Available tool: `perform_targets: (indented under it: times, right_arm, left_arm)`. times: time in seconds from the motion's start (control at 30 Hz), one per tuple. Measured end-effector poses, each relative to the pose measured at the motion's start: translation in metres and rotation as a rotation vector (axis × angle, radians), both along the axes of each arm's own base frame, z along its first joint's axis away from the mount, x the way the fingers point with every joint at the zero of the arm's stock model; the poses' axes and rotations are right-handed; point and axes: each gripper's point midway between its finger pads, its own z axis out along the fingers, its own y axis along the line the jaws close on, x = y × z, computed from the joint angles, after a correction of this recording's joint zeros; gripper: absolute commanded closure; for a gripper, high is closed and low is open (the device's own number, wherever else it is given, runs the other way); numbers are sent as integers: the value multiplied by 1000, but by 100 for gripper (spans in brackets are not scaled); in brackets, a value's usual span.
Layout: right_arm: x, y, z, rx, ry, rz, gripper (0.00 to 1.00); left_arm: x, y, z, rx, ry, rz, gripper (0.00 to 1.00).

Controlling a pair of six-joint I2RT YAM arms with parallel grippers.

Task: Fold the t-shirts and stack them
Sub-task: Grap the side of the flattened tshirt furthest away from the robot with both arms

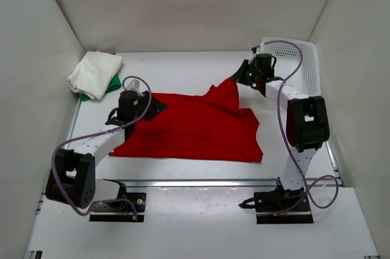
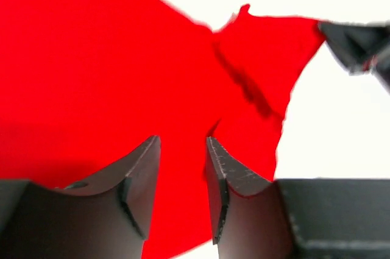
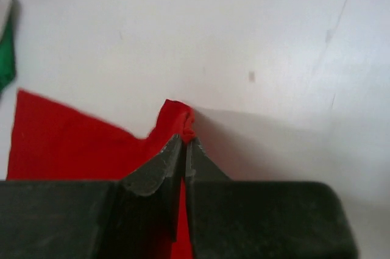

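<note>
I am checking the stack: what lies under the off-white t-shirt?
A green t-shirt lies under the off-white t-shirt; only its near edge shows. The rest is covered, so its fold cannot be judged.

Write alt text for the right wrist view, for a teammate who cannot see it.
The right gripper is shut on a bunched edge of the red t-shirt, seen against the white table. The rest of the shirt spreads to the lower left, and a sliver of the green t-shirt shows at the left edge.
</note>
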Motion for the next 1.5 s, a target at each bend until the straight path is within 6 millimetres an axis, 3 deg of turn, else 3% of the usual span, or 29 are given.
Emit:
perform_targets:
  times: [0.07,0.13,0.23,0.37,0.47,0.57,0.67,0.83,0.93,1.03,1.13,1.3,1.5]
  right_arm:
    - [31,-4,30,-1,-79,-8,100]
    - [52,-11,50,-11,-132,-20,100]
    - [70,-21,62,-40,-155,-36,100]
    - [92,-30,56,-84,-140,-45,100]
    - [90,-36,39,-105,-100,-48,100]
    - [88,-41,24,-108,-63,-51,100]
    - [85,-43,12,-107,-32,-49,100]
    - [85,-43,11,-101,-29,-41,100]
    - [83,-39,11,-97,-29,-29,100]
    - [83,-36,12,-91,-33,-19,100]
    - [83,-31,12,-83,-43,-6,100]
    - [75,-27,0,-62,-21,13,100]
    - [67,-25,-12,-45,11,20,100]
  left_arm:
    - [27,14,15,-26,-34,62,54]
    - [43,33,12,-38,-25,133,54]
    - [53,58,-14,-39,52,221,53]
    - [58,82,-54,-24,178,305,52]
    - [71,98,-64,13,208,359,52]
    - [94,113,-56,78,183,400,51]
    - [130,126,-37,162,125,432,51]
    - [195,139,-13,313,54,454,50]
    - [232,142,-16,407,55,443,49]
    - [257,146,-31,486,91,414,47]
    - [266,149,-54,563,159,368,45]
    - [260,154,-88,644,273,301,45]
    - [250,162,-93,679,323,278,44]
